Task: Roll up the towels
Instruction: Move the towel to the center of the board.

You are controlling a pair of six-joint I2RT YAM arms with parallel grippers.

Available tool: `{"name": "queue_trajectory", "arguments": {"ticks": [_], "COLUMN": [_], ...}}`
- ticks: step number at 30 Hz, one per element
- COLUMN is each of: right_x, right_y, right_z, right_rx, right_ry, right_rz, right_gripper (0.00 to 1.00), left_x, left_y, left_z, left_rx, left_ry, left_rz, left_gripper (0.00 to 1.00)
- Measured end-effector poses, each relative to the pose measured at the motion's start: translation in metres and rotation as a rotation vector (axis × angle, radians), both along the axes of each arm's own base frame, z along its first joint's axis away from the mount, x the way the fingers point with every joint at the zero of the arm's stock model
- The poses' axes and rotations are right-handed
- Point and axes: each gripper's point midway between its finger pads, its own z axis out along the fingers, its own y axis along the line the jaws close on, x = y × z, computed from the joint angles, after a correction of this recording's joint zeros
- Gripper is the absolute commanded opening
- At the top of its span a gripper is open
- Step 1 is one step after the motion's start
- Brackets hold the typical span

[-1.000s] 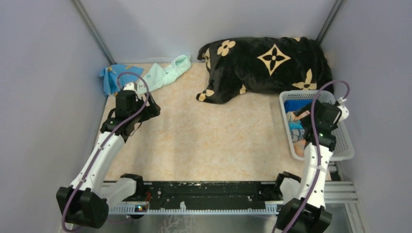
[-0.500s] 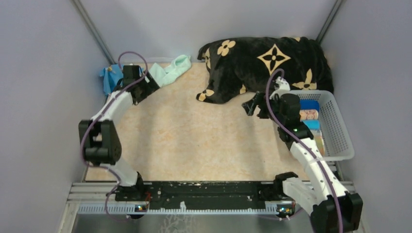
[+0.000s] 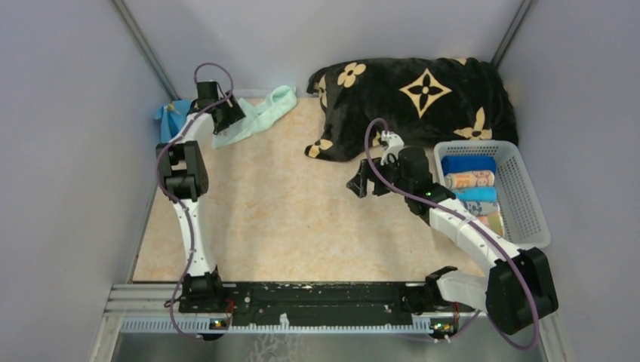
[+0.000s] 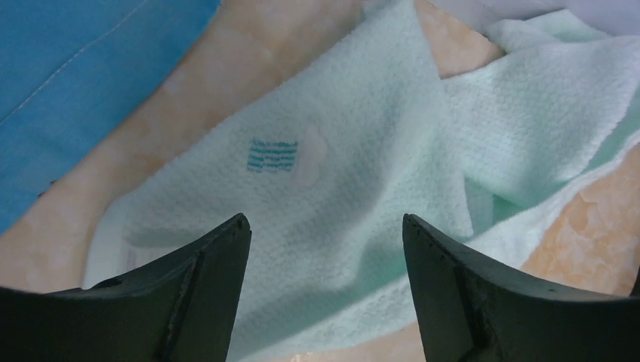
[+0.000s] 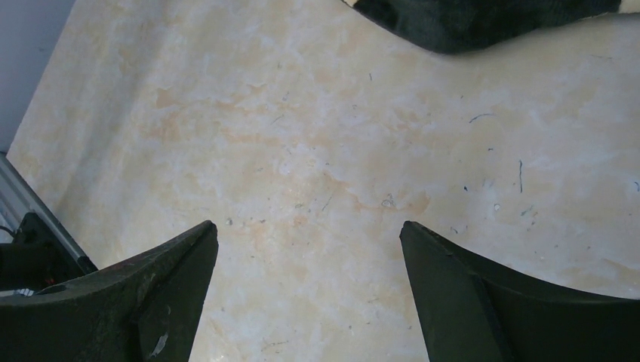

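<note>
A crumpled mint green towel (image 3: 264, 115) lies at the back left of the table, and it fills the left wrist view (image 4: 362, 151). A blue towel (image 3: 167, 118) lies beside it against the left wall (image 4: 75, 60). My left gripper (image 3: 226, 121) hovers low over the mint towel's near end, open, its fingers (image 4: 324, 222) on either side of a fold and holding nothing. My right gripper (image 3: 361, 185) hangs open over bare tabletop (image 5: 309, 226), empty. Rolled towels, blue (image 3: 468, 164), orange (image 3: 469, 179) and grey-blue (image 3: 477, 194), lie in the basket.
A white mesh basket (image 3: 490, 145) stands at the right edge. A big black blanket (image 3: 423, 98) with beige flowers is heaped at the back right, and its edge shows in the right wrist view (image 5: 483, 19). Grey walls close three sides.
The left arm has stretched further back, onto the mint towel. The right arm has swung left, away from the basket, out over the table's middle.
</note>
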Motion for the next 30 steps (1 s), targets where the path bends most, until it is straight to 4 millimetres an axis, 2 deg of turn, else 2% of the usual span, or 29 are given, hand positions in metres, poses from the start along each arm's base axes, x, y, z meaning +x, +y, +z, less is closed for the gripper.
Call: {"name": "queue_trajectory", "arguments": {"ticks": [2,5,9,13,16,17,23,25,28,30], "right_x": [0.0,0.0,-0.003,-0.008,-0.012,-0.013,-0.022,-0.025,-0.031,-0.036], "right_y": [0.004,0.008,0.014,0.018,0.018,0.019,0.026,0.026,0.026,0.027], "right_z": [-0.006,-0.011,-0.011,-0.017,-0.023,-0.023,-0.03,-0.034,-0.043,-0.049], "right_rx": [-0.006,-0.011,-0.01,-0.017,-0.028,-0.031,-0.054,-0.063,-0.082,-0.097], "right_ry": [0.011,0.023,0.017,0.023,0.036,0.036,0.045,0.05,0.067,0.085], "right_rz": [0.015,0.026,0.044,0.057,0.06,0.061,0.076,0.075,0.074,0.075], "right_gripper": [0.91,0.91,0.91,0.91,0.91,0.91,0.91,0.91,0.9,0.88], "left_x": [0.007,0.0,-0.035,-0.1,-0.164,-0.185,-0.309,-0.344,-0.379,-0.387], "left_y": [-0.001,-0.008,-0.023,-0.051,-0.09,-0.107,-0.243,-0.271,-0.29,-0.288], "left_z": [-0.011,-0.02,-0.022,-0.024,-0.026,-0.027,-0.03,-0.03,-0.027,-0.021], "left_rx": [-0.015,-0.055,-0.163,-0.295,-0.376,-0.392,-0.468,-0.484,-0.483,-0.47], "left_ry": [0.011,0.039,0.088,0.175,0.237,0.26,0.392,0.434,0.468,0.459], "left_rz": [-0.024,-0.044,-0.044,-0.037,-0.055,-0.072,-0.332,-0.403,-0.458,-0.461], "left_gripper": [0.79,0.78,0.76,0.76,0.76,0.77,0.79,0.8,0.82,0.83]}}
